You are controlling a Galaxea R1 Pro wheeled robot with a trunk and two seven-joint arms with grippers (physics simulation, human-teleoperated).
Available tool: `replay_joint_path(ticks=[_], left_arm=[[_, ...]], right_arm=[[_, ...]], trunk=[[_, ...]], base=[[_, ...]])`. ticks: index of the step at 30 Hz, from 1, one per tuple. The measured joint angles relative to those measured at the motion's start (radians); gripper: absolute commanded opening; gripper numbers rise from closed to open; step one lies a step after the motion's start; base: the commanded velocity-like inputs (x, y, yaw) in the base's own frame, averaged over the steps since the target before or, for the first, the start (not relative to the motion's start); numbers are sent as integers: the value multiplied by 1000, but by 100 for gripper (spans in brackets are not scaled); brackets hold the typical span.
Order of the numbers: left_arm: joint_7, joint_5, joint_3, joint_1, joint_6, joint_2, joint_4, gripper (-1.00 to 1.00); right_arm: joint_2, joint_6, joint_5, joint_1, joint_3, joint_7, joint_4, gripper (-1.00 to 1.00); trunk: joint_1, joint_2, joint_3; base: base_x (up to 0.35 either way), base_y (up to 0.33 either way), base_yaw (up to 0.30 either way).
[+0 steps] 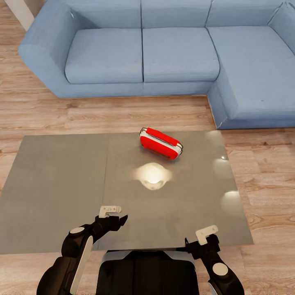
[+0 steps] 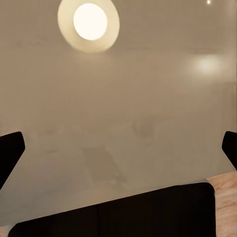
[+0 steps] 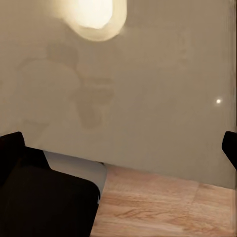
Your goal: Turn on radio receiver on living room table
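The radio receiver (image 1: 160, 143) is a small red box with white trim. It stands upright on the far middle of the table (image 1: 57, 184), whose glossy grey top is in two panels. My left gripper (image 1: 116, 221) hovers over the table's near part, well short of the radio and to its left. Its fingers (image 2: 10, 153) stand wide apart with only the tabletop (image 2: 118, 108) between them. My right gripper (image 1: 201, 245) hangs at the table's near edge, right of centre. It is also open, with its fingertips (image 3: 11, 148) at the picture's sides.
A blue L-shaped sofa (image 1: 176, 53) wraps around the far side and right of the table, with a strip of wood plank floor (image 1: 102, 112) between them. A lamp's bright reflection (image 1: 152, 175) lies on the tabletop just in front of the radio. My dark base (image 1: 147, 274) sits against the near edge.
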Motion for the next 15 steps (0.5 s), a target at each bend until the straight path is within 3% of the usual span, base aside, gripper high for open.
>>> replay_joint_path(ticks=[15], left_arm=[[0,0,0,0,-1,0,2,100]], right_arm=[[0,-12,7,0,0,-13,0,100]], trunk=[[0,0,-25]], base=[[0,0,0]])
